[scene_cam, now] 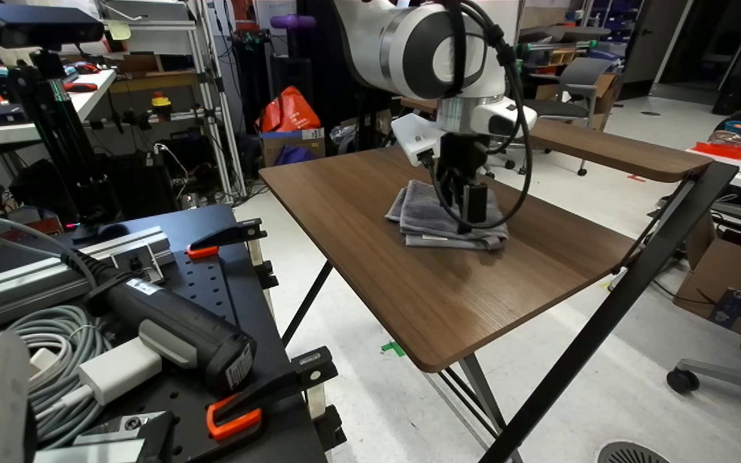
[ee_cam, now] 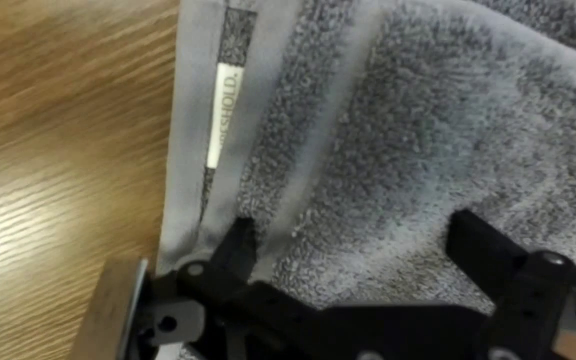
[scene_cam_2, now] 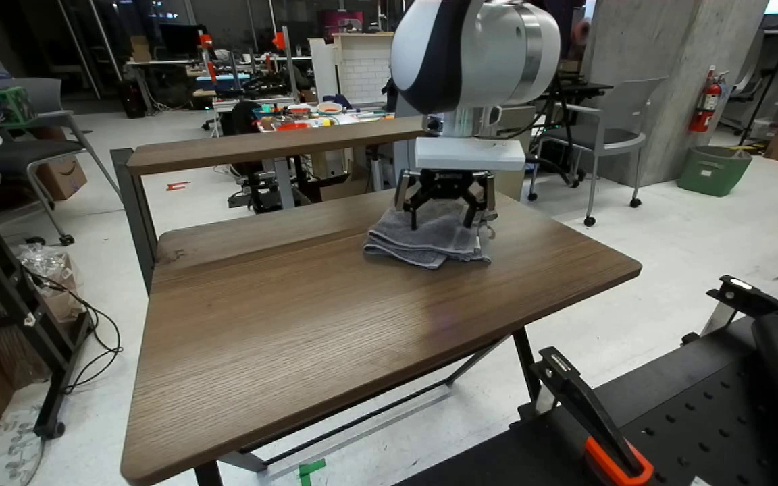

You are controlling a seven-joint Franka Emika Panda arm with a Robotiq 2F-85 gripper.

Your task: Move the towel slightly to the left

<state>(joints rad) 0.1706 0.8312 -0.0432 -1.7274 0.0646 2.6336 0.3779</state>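
The towel is a folded grey cloth that lies on the brown tabletop, in both exterior views (scene_cam: 425, 209) (scene_cam_2: 396, 237). In the wrist view the towel (ee_cam: 383, 110) fills most of the picture, with lighter stripes and a white label near one edge. My gripper (scene_cam_2: 441, 225) points down over the towel, and it also shows in an exterior view (scene_cam: 472, 209) and the wrist view (ee_cam: 352, 225). Its two fingers stand apart with grey cloth below and between them. The fingertips are at the cloth's surface and seem to touch it. No fold is visibly pinched.
The brown table (scene_cam: 370, 257) (scene_cam_2: 281, 317) has a raised shelf (scene_cam: 602, 145) (scene_cam_2: 274, 143) along one side. A black bench (scene_cam: 216, 289) with orange-tipped clamps (scene_cam: 235, 418) stands beside the table. A cable (scene_cam: 528, 154) loops down from the arm beside the gripper.
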